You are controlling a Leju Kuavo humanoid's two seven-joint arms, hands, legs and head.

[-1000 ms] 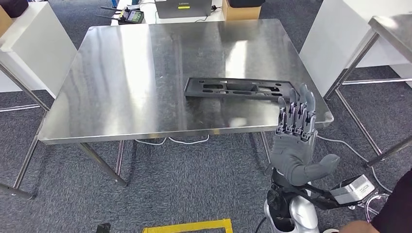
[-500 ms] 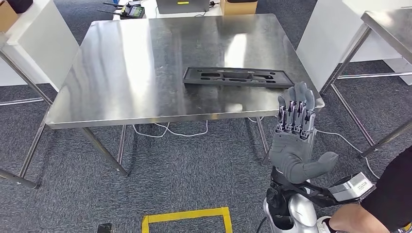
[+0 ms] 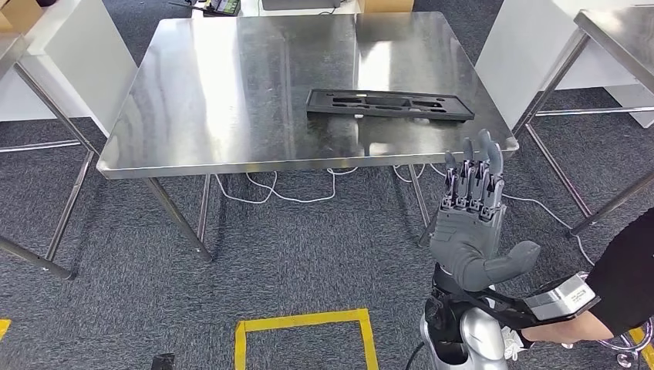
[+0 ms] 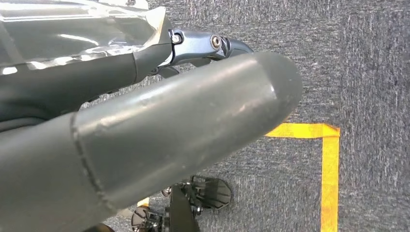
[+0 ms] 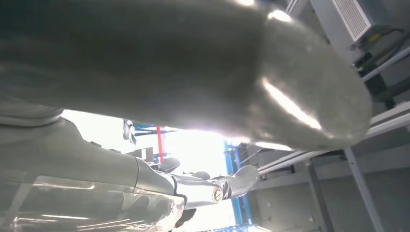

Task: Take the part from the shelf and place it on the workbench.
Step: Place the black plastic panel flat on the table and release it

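Note:
The part (image 3: 389, 104), a long flat dark plastic tray with cut-outs, lies flat on the steel workbench (image 3: 231, 92) near its right front corner. In front of the bench and below that corner, my right hand (image 3: 470, 231) is raised with its fingers straight up and its thumb out to the side; it holds nothing and is apart from the part. The right wrist view has the same hand's thumb (image 5: 193, 63) close up and blurred. Over the carpet, my left hand (image 4: 169, 125) hangs with thumb and fingers stretched out, holding nothing.
A person's leg (image 3: 609, 293) in black shorts is beside my right forearm at the lower right. Another steel table (image 3: 617, 23) and a white cabinet (image 3: 524, 54) stand on the right. Cables (image 3: 270, 193) lie under the bench. Yellow floor tape (image 3: 305, 320) marks a square below.
The whole picture has shifted: the camera has backed away and the bench now sits farther off and higher. My right hand keeps its raised, spread pose. The part lies still on the bench.

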